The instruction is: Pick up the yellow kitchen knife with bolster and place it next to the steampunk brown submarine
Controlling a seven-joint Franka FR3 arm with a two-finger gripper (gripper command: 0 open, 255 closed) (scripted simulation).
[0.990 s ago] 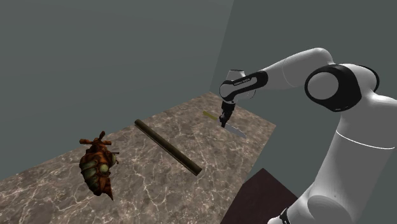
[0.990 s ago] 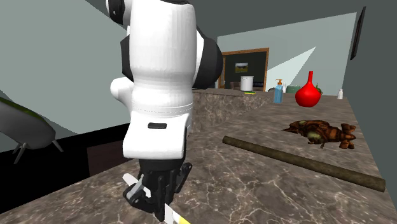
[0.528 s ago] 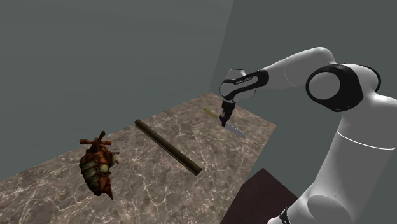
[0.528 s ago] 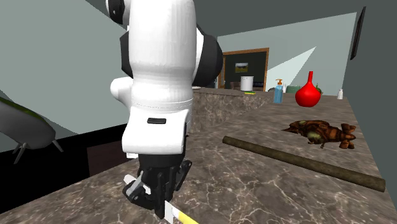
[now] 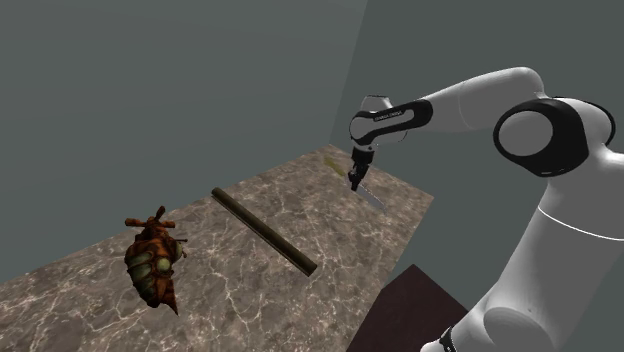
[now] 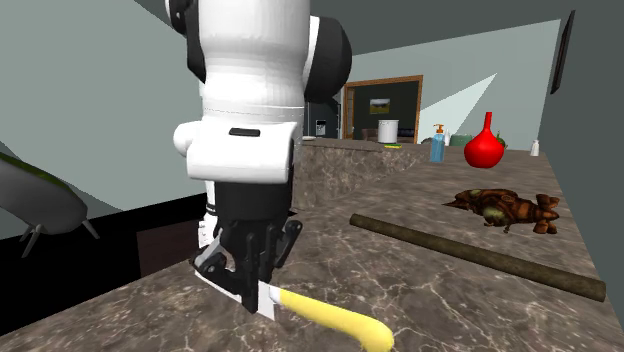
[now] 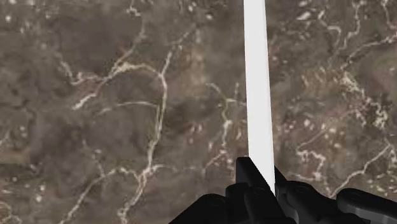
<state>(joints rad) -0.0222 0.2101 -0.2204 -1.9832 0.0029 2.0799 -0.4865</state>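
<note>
The all-black gripper [image 6: 248,285] clamps the flat, pale blade of the knife with a smooth curved yellow handle [image 6: 330,318], over the veined brown marble counter [image 5: 330,235]. The rusty brown bulbous submarine [image 5: 152,258] lies well apart, beyond a long dark rod [image 5: 262,231].

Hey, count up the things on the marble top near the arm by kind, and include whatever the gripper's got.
yellow-handled knife: 1, held in the gripper above the marble top
dark rod: 1
brown submarine: 1
Total: 3
</note>
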